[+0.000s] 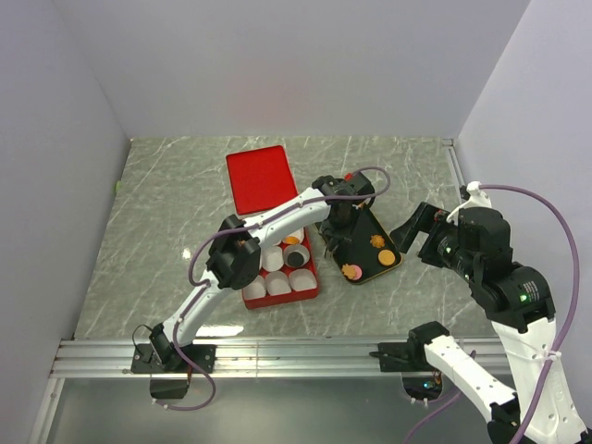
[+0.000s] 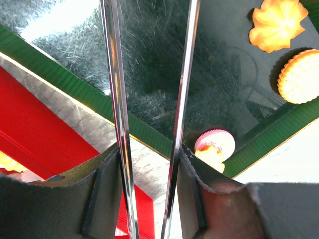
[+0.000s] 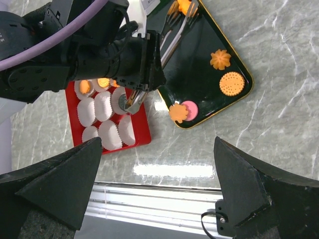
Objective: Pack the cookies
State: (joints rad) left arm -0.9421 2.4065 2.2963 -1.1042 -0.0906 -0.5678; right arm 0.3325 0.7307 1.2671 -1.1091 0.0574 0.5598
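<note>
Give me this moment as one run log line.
left gripper: shut on tongs over tray | right gripper: open, off the tray | cookies: several on tray, some in box cups

Mid-bench, a red box (image 1: 282, 302) of white paper cups (image 1: 301, 280) sits just beside a dark tray (image 1: 363, 254) carrying cookies (image 1: 377, 242) (one pinkish). A red lid (image 1: 261, 178) lies towards the far edge. The left arm (image 1: 277, 217) reaches over the tray; the right arm (image 1: 481, 245) hovers near the right edge.
</note>
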